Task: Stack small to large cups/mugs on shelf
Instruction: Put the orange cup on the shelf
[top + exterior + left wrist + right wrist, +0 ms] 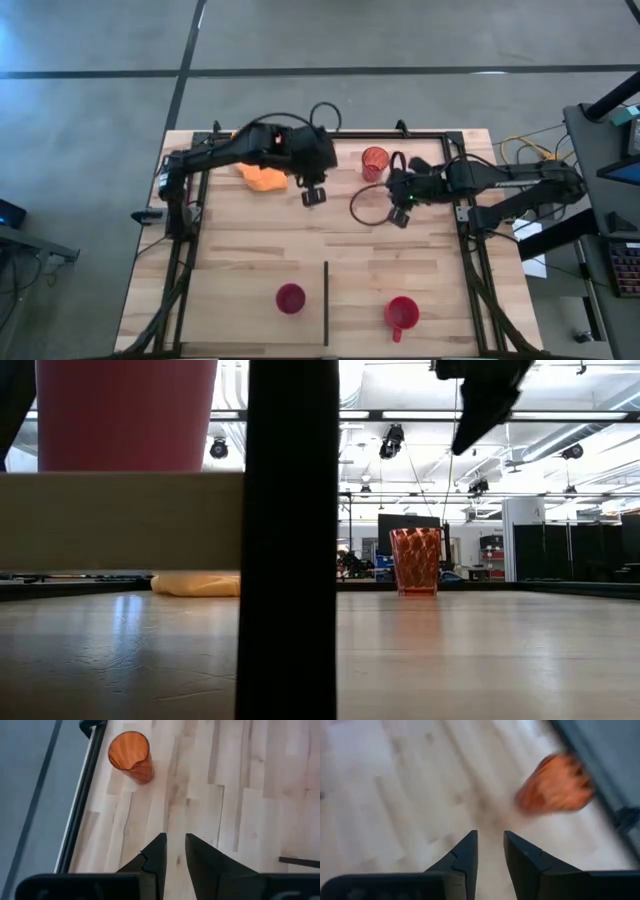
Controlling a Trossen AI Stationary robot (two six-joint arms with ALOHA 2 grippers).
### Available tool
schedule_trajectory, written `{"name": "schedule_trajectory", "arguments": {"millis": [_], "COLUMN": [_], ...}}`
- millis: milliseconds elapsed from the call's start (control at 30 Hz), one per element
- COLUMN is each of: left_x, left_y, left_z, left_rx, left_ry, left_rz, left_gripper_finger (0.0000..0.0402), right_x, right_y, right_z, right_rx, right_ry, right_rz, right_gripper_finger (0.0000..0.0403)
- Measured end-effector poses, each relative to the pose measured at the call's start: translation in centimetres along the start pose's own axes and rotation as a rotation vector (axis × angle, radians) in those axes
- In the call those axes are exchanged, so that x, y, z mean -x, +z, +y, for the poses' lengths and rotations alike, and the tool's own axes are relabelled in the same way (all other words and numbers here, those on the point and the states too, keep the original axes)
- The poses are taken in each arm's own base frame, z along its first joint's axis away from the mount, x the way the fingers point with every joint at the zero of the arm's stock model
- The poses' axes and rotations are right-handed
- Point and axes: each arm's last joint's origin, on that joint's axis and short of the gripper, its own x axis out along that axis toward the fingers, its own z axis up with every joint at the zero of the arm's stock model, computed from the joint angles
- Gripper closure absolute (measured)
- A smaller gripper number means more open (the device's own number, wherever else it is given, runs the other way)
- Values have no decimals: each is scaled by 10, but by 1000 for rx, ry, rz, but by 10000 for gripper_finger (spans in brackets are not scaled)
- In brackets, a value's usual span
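Observation:
The see-through orange patterned tumbler [375, 162] stands upright on its base at the table's far side; it also shows in the low view [415, 560], the left wrist view [131, 756] and, blurred, the right wrist view [555, 782]. The small magenta cup [290, 298] and the red mug with handle [401, 312] stand near the front edge, either side of a dark upright bar [326, 315]. My left gripper [313, 195] hovers left of the tumbler and my right gripper [400, 215] just right of and nearer than it. Both are empty, with only a narrow slit between the fingers.
A yellow-orange cloth [265, 177] lies at the far left under my left arm. In the low view the magenta cup [125, 415] stands on a pale board [120, 520] beside a black post [290, 540]. A dark frame [465, 230] runs along the table's sides.

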Motion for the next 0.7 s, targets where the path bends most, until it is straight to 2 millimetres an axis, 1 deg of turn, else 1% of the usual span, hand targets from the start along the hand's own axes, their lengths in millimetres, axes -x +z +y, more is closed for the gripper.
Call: {"name": "schedule_trajectory", "arguments": {"millis": [100,300,433,500,567,700], "left_x": [16,53,78,90,95,102], "left_y": [-2,-10,-17,-20,-22,-25], "left_z": [9,16,18,19,19,20], "left_rx": [-1,20,26,26,26,29], "left_ry": [-44,-58,-107,-139,-146,-148], "left_rz": [-39,-122,-181,-216,-230,-241], "left_gripper_finger": [346,346,346,346,346,346], "right_x": [-11,-45,-66,-76,-84,-98], "right_y": [11,30,37,39,41,48], "right_z": [-15,-52,-73,-80,-83,-83], "right_rx": [-13,-98,-159,-168,-159,-107], "right_ry": [-16,0,104,152,176,180], "right_rz": [-18,-7,-8,10,37,62], "right_gripper_finger": [312,312,312,312,312,312]}}
